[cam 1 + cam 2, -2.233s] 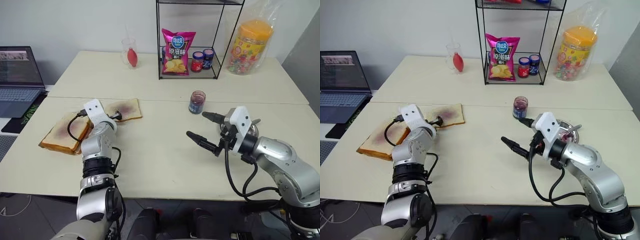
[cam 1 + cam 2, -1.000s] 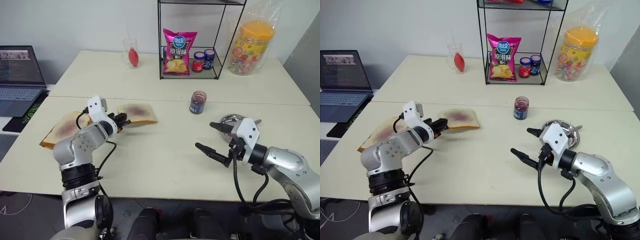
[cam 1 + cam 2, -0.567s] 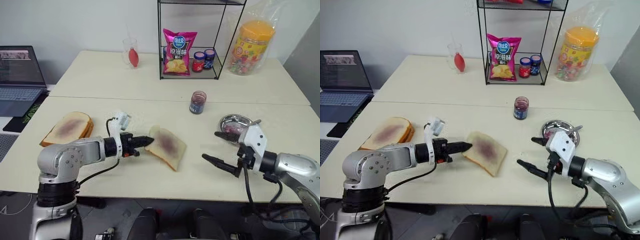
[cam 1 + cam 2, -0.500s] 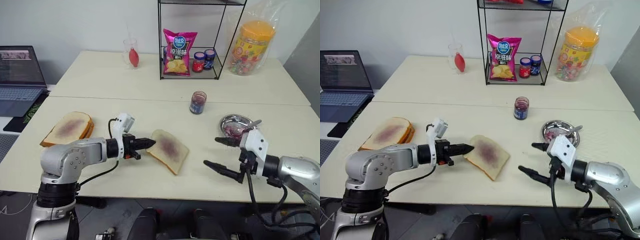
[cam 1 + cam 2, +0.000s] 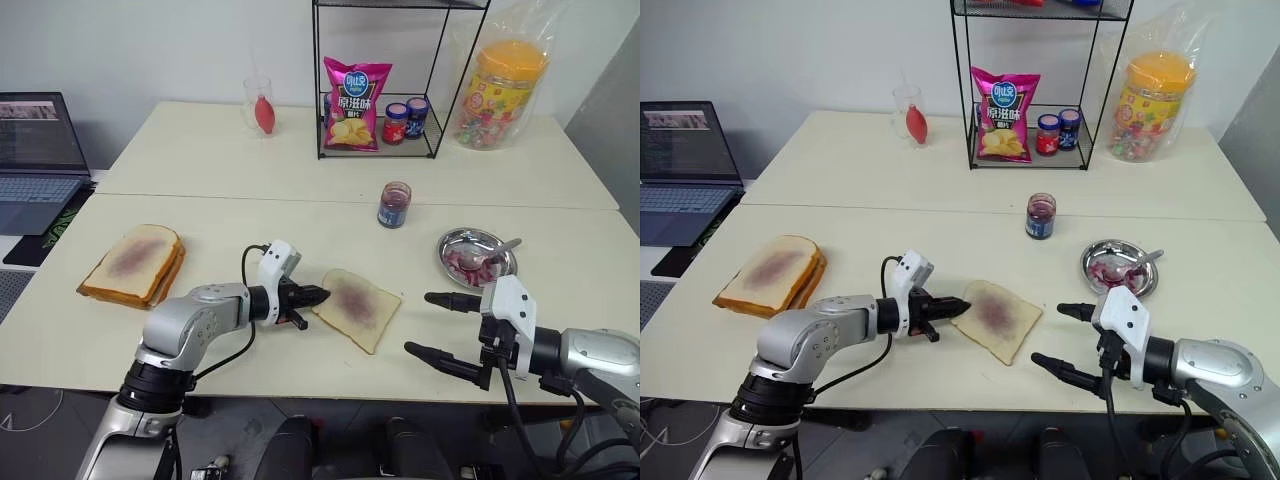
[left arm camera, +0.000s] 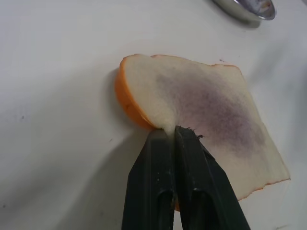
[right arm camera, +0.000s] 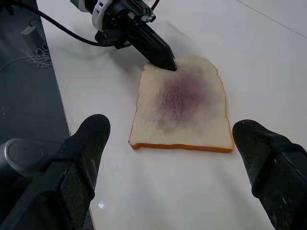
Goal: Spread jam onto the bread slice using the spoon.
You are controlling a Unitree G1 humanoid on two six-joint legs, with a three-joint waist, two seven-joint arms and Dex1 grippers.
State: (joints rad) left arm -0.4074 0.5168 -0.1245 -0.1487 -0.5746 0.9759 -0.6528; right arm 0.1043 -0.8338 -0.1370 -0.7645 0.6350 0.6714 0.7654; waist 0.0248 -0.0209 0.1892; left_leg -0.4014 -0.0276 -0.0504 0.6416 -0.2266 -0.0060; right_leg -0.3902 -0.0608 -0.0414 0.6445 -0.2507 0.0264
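At the far left of the near table (image 5: pixel 250 370) the stack of bread (image 5: pixel 132 262) lay where it had been, but the single bread slice (image 5: pixel 356 305) no longer rested beside it: over the last couple of seconds it had been carried right, to the middle of the table near the front edge. The left gripper (image 5: pixel 318 296) had brought it there, fingers (image 6: pixel 165 158) closed on the slice's left corner, and the slice now lay almost flat with its purple smear facing up. Further right, the jar of jam (image 5: pixel 394 204) stood on the far side, well apart from the slice. The spoon (image 5: pixel 492 258) rested in the small metal dish (image 5: pixel 476 258), untouched. The right gripper (image 5: pixel 440 325) had drawn back toward the near edge, its fingers wide apart and empty. This probably meant the slice was now placed for spreading, while picking up the spoon remained to be done.
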